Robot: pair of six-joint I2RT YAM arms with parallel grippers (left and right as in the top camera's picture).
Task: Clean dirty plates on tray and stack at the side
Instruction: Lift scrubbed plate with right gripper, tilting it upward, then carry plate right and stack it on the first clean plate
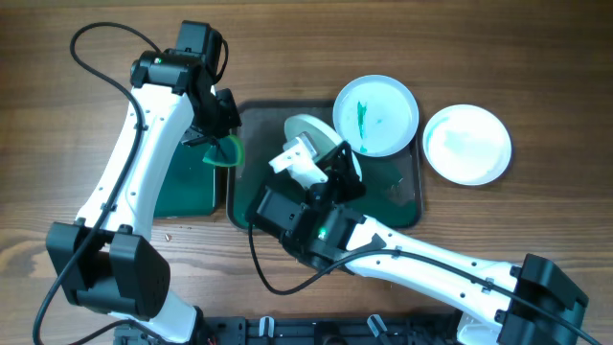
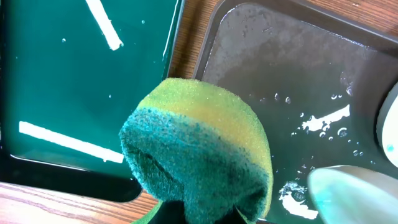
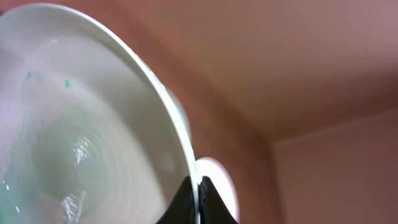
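The right gripper (image 3: 198, 186) is clamped on the rim of a tilted plate (image 3: 93, 124), held above the tray (image 1: 407, 206). The left gripper (image 1: 222, 139) is closed on a sponge (image 2: 199, 155) just beside it. The plate looks wet (and is pinched only at its edge), so it could be levered loose by scrubbing pressure. Water is pooled on the tray, which is set on a wooden table (image 1: 536, 57). Of the room, only blurred pinkish walls are shown.
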